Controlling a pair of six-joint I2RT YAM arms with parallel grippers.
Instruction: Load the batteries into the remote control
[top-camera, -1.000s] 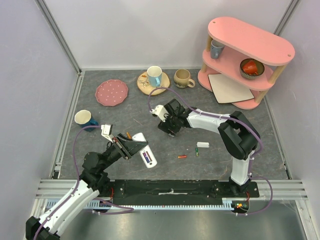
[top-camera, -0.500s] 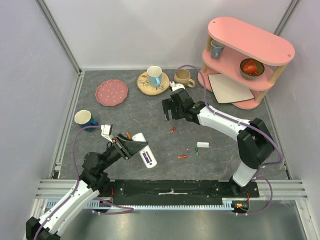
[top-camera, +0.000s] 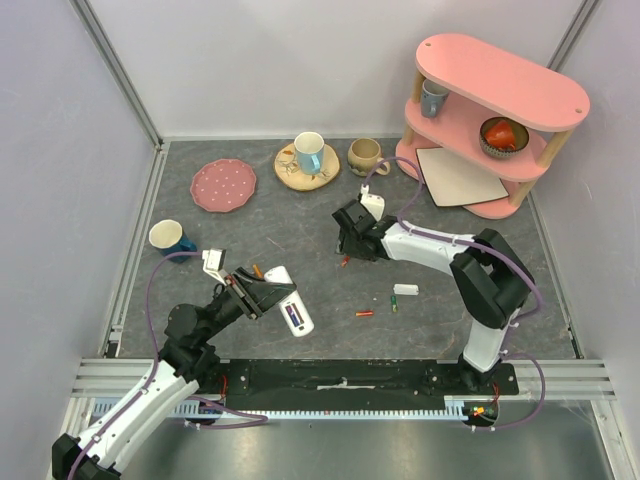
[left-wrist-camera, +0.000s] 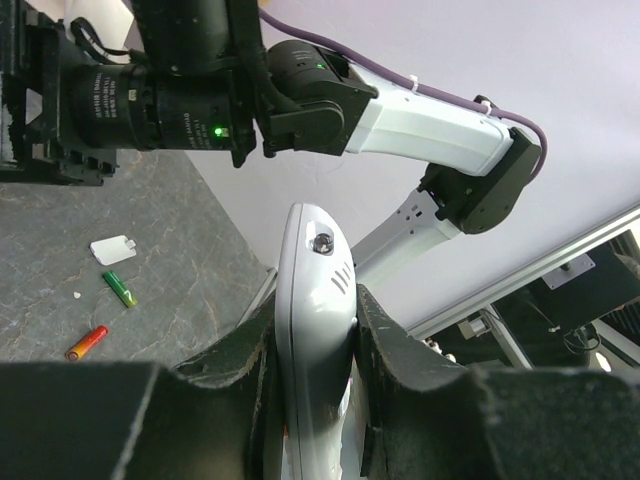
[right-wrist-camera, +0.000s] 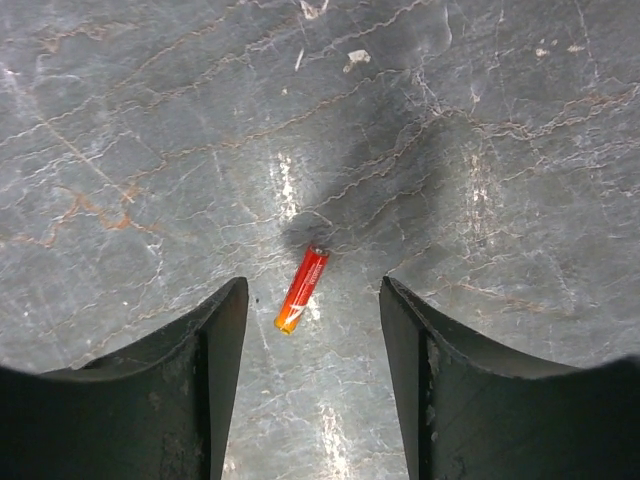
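top external view: the right gripper (top-camera: 350, 243) is coming back down toward the table (top-camera: 250, 230), having stood higher and farther away half a second ago. it is now hanging just above a red battery (top-camera: 345, 262) that is lying loose on the table; a second ago the gripper was covering this spot. the left gripper (top-camera: 268, 292) is holding the remote control (top-camera: 298, 312) at the near left, unmoved and well apart from that battery. a red-orange battery (top-camera: 365, 313) and a green battery (top-camera: 394, 304) are lying to the right of the remote control.

left wrist view: the left gripper (left-wrist-camera: 315, 330) is clamping the remote control (left-wrist-camera: 315, 290) from both sides, its jaws pressed against the body.

right wrist view: the right gripper (right-wrist-camera: 312, 300) is partly open, closing, and carrying nothing. the red battery (right-wrist-camera: 302, 276) is lying between the fingers (right-wrist-camera: 215, 350), touching neither.

judgement: this battery is not in hand, so a pick is being set up. the carry to the remote control and the insertion are still to be done.
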